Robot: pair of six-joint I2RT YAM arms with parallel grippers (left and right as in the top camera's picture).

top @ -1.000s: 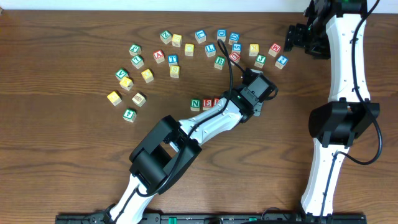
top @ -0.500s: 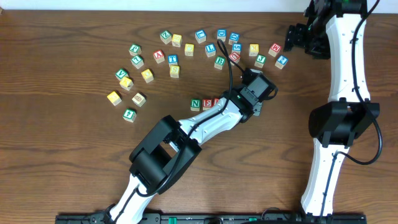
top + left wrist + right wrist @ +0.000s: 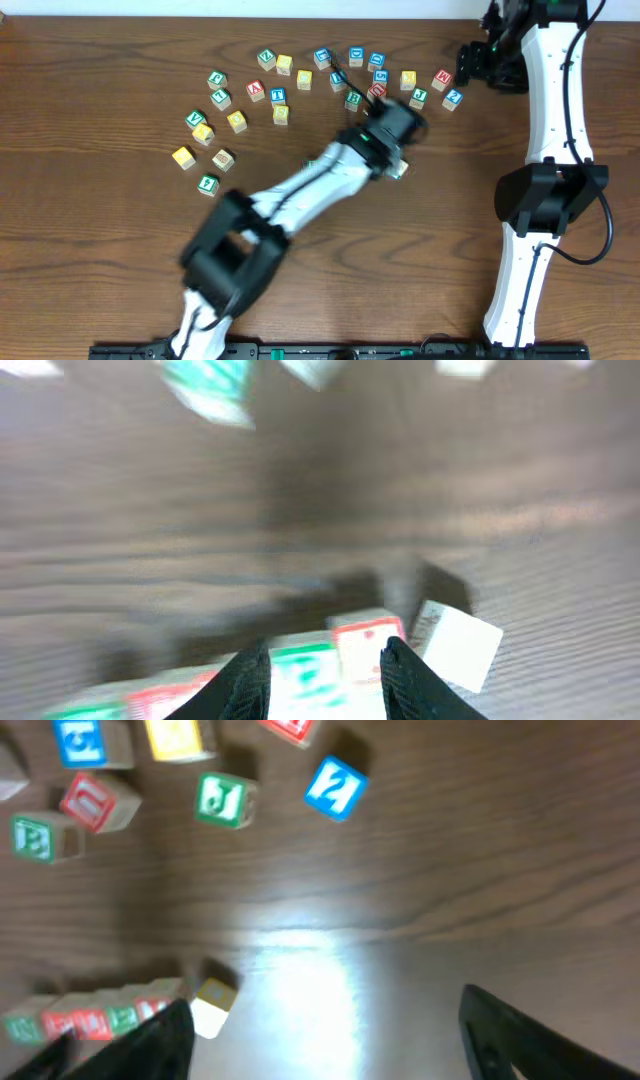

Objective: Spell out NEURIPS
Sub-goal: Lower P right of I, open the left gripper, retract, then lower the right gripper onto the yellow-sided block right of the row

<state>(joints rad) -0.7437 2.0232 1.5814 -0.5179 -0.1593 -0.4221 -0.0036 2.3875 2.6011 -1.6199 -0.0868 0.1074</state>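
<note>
Left gripper [image 3: 322,652]: jaws parted, nothing between them as far as the motion blur lets me judge. Just below it is the word row [image 3: 100,1017] of green and red blocks, with a pale block [image 3: 455,645] skewed at its end, likely needing squaring. Right gripper [image 3: 327,1002] is wide open and empty, hovering beside the loose blocks [image 3: 284,65], handy for a next pick

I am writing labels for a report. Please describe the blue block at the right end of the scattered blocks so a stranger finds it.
On the table, follow the scattered blocks to their right end, near the right gripper. The blue block lies outermost there, beside a green J block and a red block; it alone is blue, showing what looks like a 2.
</note>
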